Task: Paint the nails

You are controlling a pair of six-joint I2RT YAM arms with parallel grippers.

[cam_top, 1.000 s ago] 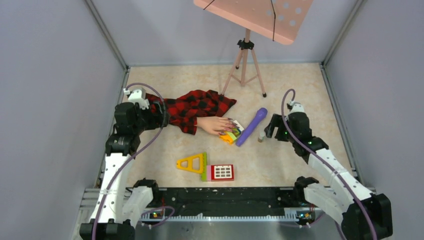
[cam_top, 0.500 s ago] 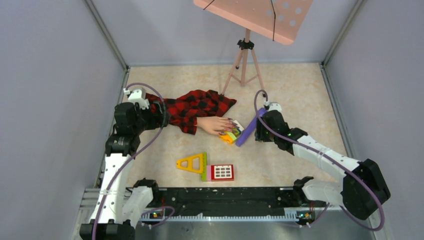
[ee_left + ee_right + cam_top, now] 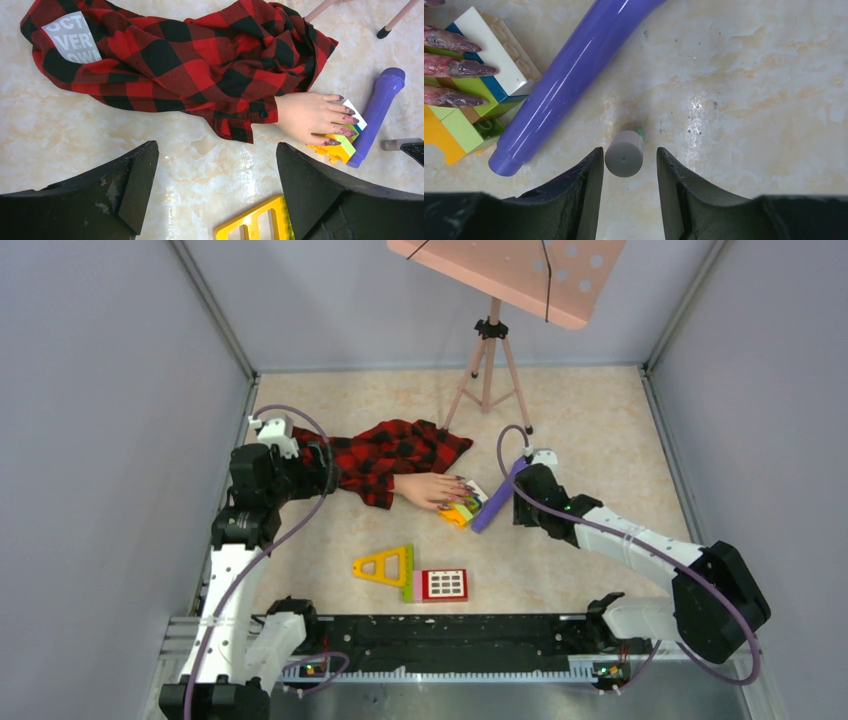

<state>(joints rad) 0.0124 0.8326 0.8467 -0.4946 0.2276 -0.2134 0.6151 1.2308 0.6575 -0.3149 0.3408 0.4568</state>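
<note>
Left arm (image 3: 232, 575), right arm (image 3: 645, 545): white link shells, black joint housings. Purple cable (image 3: 300, 420) looped off each wrist. Left gripper (image 3: 215, 147), right gripper (image 3: 629, 150): matt black curved wedge fingers, scuffed.

Stands with the left arm (image 3: 232, 560) up the left side of the overhead frame, bent at the elbow toward the centre, with the left gripper (image 3: 215, 147) spread wide. Stretches with the right arm (image 3: 640, 540) from the lower right toward mid-frame, lying low, with the right gripper (image 3: 628, 150) parted only narrowly.
</note>
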